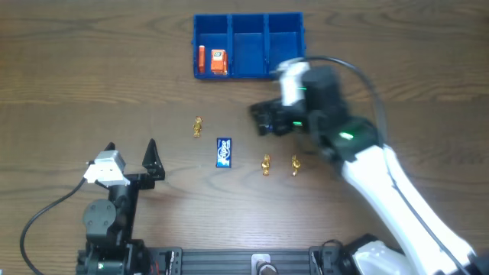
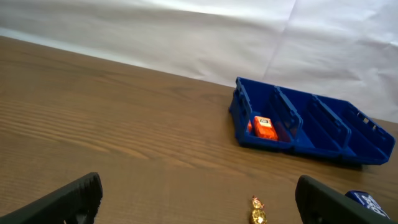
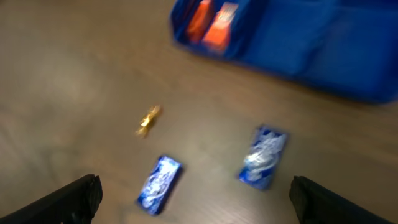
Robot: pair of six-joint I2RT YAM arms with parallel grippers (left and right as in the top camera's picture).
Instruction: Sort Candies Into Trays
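The blue three-compartment tray point(image 1: 248, 23) stands at the far middle of the table, with two orange candies point(image 1: 214, 61) in its left compartment. One gold candy point(image 1: 198, 126), a blue-wrapped candy point(image 1: 224, 153) and two more gold candies point(image 1: 265, 164) point(image 1: 295, 163) lie on the wood. My right gripper point(image 1: 263, 118) hangs open and empty above the table in front of the tray. Beneath it lie two blue candies point(image 3: 160, 183) point(image 3: 263, 157) and a gold candy point(image 3: 148, 120). My left gripper point(image 1: 131, 147) is open and empty at the near left, facing the tray point(image 2: 348, 146).
Bare wooden table lies to the left and right of the tray. A white backdrop point(image 2: 186, 37) rises behind the table's far edge. In the left wrist view, a gold candy point(image 2: 257, 211) and part of a blue candy point(image 2: 367, 200) lie ahead of the fingers.
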